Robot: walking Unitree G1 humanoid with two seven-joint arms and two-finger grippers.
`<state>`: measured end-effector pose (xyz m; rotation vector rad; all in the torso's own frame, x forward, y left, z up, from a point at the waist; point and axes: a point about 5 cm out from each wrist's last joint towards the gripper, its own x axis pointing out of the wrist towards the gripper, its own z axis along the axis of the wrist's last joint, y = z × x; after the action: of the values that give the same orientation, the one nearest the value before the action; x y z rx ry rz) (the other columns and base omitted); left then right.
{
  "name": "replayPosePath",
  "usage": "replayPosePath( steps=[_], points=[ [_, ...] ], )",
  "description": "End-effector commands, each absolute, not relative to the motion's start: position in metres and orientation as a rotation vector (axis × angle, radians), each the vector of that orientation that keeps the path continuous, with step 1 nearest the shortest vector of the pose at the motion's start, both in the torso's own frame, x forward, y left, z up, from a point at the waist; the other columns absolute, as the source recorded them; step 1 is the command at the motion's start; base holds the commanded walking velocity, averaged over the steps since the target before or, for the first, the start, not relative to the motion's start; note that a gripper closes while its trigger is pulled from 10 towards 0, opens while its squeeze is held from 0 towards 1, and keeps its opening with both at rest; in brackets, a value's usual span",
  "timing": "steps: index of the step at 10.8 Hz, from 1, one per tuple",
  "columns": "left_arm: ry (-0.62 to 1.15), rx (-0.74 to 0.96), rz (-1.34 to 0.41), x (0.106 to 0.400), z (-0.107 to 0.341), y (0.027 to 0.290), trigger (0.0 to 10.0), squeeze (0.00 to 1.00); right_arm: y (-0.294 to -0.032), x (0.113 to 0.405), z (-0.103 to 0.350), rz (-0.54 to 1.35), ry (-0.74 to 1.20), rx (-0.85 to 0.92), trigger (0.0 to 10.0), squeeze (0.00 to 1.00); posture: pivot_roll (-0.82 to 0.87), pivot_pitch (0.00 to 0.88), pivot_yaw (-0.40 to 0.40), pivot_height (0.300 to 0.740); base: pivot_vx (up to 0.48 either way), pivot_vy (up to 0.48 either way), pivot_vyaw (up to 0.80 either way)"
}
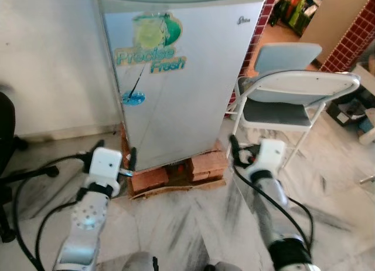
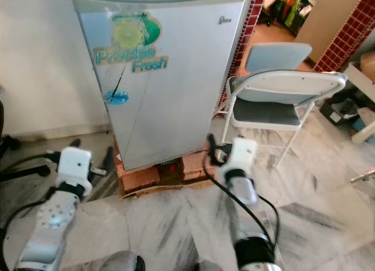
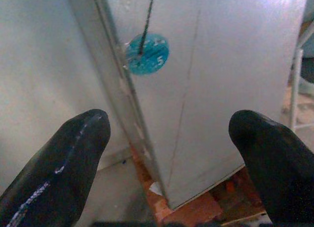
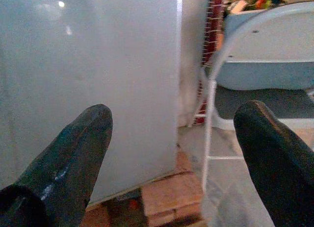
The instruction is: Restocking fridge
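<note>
Approach stage: silver fridge (image 1: 176,77), door shut, stands on bricks (image 1: 176,172) dead ahead. Left gripper (image 3: 169,138) and right gripper (image 4: 171,138) hover low before fridge, jaws wide, empty. Folding chair (image 1: 293,101) beside fridge. Next likely: reach door edge, pull open.
</note>
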<state>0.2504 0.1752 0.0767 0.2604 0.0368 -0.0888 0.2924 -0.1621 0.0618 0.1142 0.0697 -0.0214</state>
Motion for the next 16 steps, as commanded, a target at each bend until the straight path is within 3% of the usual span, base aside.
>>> replayPosePath(
  steps=[1, 16],
  points=[
    [0.04, 0.259, -0.083, 0.249, 0.074, 0.177, 10.0, 0.0, -0.171, 0.291, 0.067, -0.037, 0.044, 0.098, 10.0, 0.0, 0.15, 0.028, -0.051, 0.74, 0.0, 0.0, 0.0],
    [0.037, 0.268, -0.083, 0.248, 0.069, 0.181, 10.0, 0.0, -0.182, 0.282, 0.065, -0.053, 0.056, 0.071, 10.0, 0.0, 0.14, 0.013, -0.042, 0.74, 0.0, 0.0, 0.0]
  ],
)
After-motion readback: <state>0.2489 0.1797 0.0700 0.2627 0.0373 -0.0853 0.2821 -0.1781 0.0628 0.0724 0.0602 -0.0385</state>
